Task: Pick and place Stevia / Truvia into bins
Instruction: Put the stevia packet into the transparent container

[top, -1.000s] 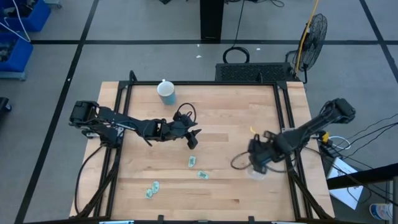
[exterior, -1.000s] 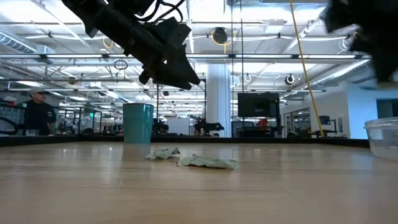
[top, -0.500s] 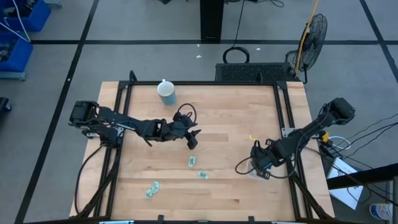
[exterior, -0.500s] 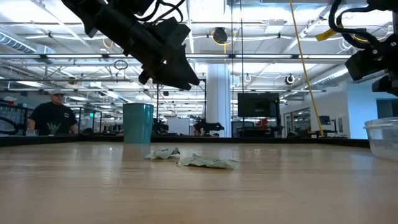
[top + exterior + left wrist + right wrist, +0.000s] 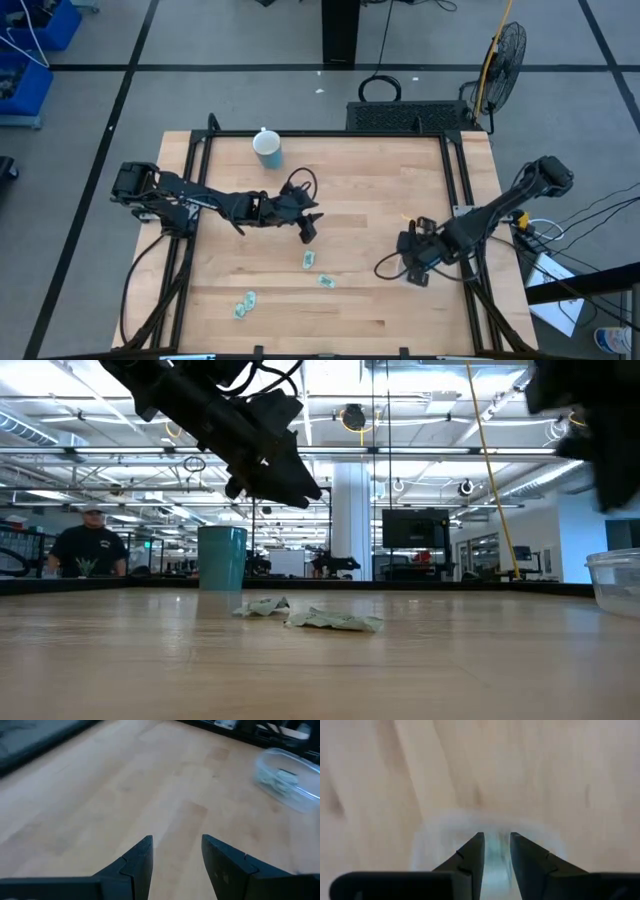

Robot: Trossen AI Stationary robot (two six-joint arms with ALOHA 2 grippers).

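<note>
Pale green sachets lie flat on the wood: one [image 5: 309, 259], another [image 5: 326, 281], and a small cluster [image 5: 245, 304]. Two of them show crumpled in the low view [image 5: 335, 621]. The clear cup [image 5: 413, 279] stands at the table's right and holds sachets [image 5: 280, 776]. My left gripper [image 5: 308, 225] hovers open over bare wood [image 5: 176, 845], just on the far side of the nearest sachet. My right gripper [image 5: 413, 262] hangs over the clear cup, pointing down, its fingers nearly shut [image 5: 496, 840]. My right gripper holds nothing; the pale green strip [image 5: 496, 857] seen between its two fingers is sachets lying in the cup below [image 5: 430, 835]. The view is blurred.
A light blue cup [image 5: 267, 149] stands near the table's far edge, behind the left arm. Black frame rails run along the table's left and right sides [image 5: 468, 200]. Bare wood lies between the two grippers. A person [image 5: 88, 545] stands in the room beyond.
My right gripper moved a little toward the table's near edge over the clear cup, then came back slightly; it shows blurred in the low view now. The left arm has kept still.
</note>
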